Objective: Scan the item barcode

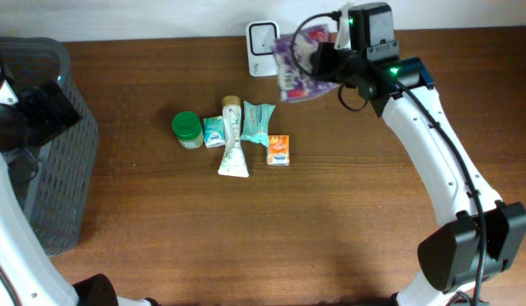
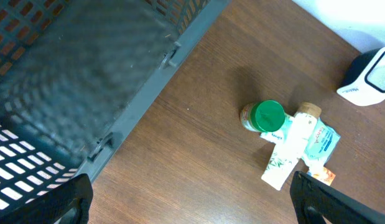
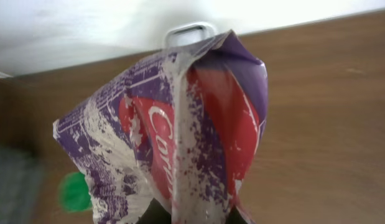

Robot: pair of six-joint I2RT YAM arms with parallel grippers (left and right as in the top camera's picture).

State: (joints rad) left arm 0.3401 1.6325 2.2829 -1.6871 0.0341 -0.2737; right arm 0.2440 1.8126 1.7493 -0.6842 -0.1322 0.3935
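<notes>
The item is a crumpled purple, red and white snack bag (image 1: 298, 66), which my right gripper (image 1: 327, 61) is shut on and holds in the air at the back of the table. It hangs just right of the white scanner (image 1: 263, 48) and partly covers it. In the right wrist view the bag (image 3: 180, 124) fills the middle, pinched at its lower end by my gripper (image 3: 192, 219), with the scanner's top (image 3: 191, 30) showing behind it. I cannot make out a barcode. My left gripper (image 2: 192, 202) is open and empty above the table beside the basket.
A grey mesh basket (image 1: 50, 178) stands at the left edge. Mid-table lie a green-lidded jar (image 1: 188, 129), a small teal box (image 1: 213, 133), a white tube (image 1: 234, 151), a teal pouch (image 1: 257, 121) and an orange carton (image 1: 279, 150).
</notes>
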